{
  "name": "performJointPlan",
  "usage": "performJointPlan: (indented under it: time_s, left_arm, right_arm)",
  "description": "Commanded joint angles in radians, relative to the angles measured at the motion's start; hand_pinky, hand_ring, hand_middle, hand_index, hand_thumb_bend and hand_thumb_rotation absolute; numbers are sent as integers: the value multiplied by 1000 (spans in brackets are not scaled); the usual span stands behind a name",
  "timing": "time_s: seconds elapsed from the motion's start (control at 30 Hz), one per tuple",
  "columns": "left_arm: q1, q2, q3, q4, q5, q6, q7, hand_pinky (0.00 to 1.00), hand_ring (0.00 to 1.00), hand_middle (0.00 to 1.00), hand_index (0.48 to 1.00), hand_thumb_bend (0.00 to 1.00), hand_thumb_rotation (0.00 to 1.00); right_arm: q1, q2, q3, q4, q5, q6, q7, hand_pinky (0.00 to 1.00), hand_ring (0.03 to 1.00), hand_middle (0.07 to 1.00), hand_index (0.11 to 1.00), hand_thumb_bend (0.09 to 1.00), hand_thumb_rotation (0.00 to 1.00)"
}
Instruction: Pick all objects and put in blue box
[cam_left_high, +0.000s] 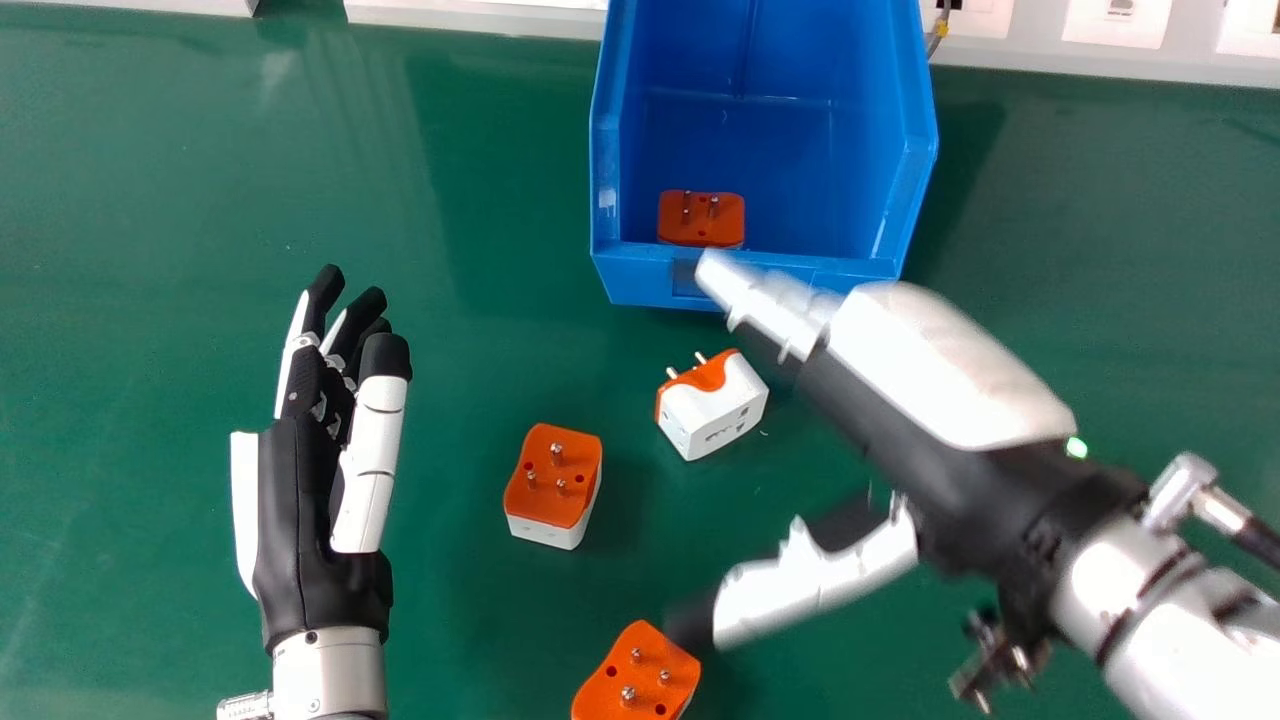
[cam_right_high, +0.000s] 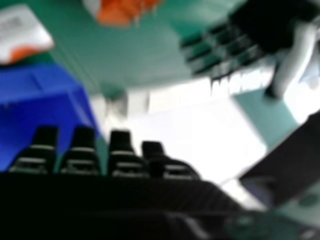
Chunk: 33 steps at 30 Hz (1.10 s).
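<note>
The right hand (cam_left_high: 930, 400) is over the table's right half, fingers straight toward the blue box's near rim and thumb spread, holding nothing. An orange and white adapter (cam_left_high: 712, 402) lies on its side below those fingertips. Another adapter (cam_left_high: 554, 485) stands pins up between the hands, and a third (cam_left_high: 638, 676) is at the bottom edge near the right thumb. One adapter (cam_left_high: 702, 218) rests inside the blue box (cam_left_high: 640, 275). At left the left hand (cam_left_high: 325, 450) is open and empty. In the right hand view, the right hand (cam_right_high: 120, 155) is beside the blue box (cam_right_high: 40, 82); an adapter (cam_right_high: 22, 35) shows too.
The green table (cam_left_high: 150, 250) extends around the adapters and the box. White strips with sockets (cam_left_high: 1115, 25) run along its far edge, with a thin cable just right of the box.
</note>
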Motion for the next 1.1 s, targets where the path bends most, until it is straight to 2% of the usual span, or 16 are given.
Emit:
performJointPlan:
  time_s: [0.0,0.03,0.07,0.17,0.2,0.3,0.33,0.53,0.8,1.07]
  left_arm:
    - [8,-12,-21,-77,29,-6,7,821,885,885,919,738,783]
    - [9,-12,-22,-83,29,-2,6,821,885,885,919,738,783]
    - [9,-12,-21,-84,28,0,5,818,882,883,918,735,783]
    - [8,-9,-20,-86,22,3,1,818,882,883,918,735,783]
    - [7,-9,-20,-87,20,5,1,819,880,882,917,736,784]
    - [4,-9,-22,-89,15,10,1,819,880,882,917,736,784]
    - [3,-10,-22,-89,15,11,1,820,879,881,916,738,785]
    - [9,-12,-29,-109,28,23,8,815,876,879,915,742,787]
    - [8,-8,-25,-108,23,24,4,811,875,878,914,743,787]
    - [8,-10,-31,-117,21,31,-1,809,874,877,913,743,786]
  right_arm:
    - [-1,78,104,-149,-269,-9,244,805,857,892,935,985,542]
    - [4,115,131,-149,-331,-24,284,805,857,892,935,985,542]
    - [9,147,156,-149,-386,-37,319,759,823,865,911,980,543]
    - [31,233,216,-144,-519,-82,382,759,823,865,911,980,543]
    - [41,259,230,-136,-553,-102,390,713,785,839,890,976,547]
    - [79,317,256,-111,-615,-163,382,713,785,839,890,976,547]
    - [94,332,263,-103,-629,-181,374,674,754,816,871,972,552]
    - [163,391,287,-48,-670,-256,335,627,727,792,839,972,548]
    - [169,416,263,46,-684,-296,244,616,720,782,820,970,541]
    - [191,458,300,168,-768,-276,133,611,716,772,799,957,545]
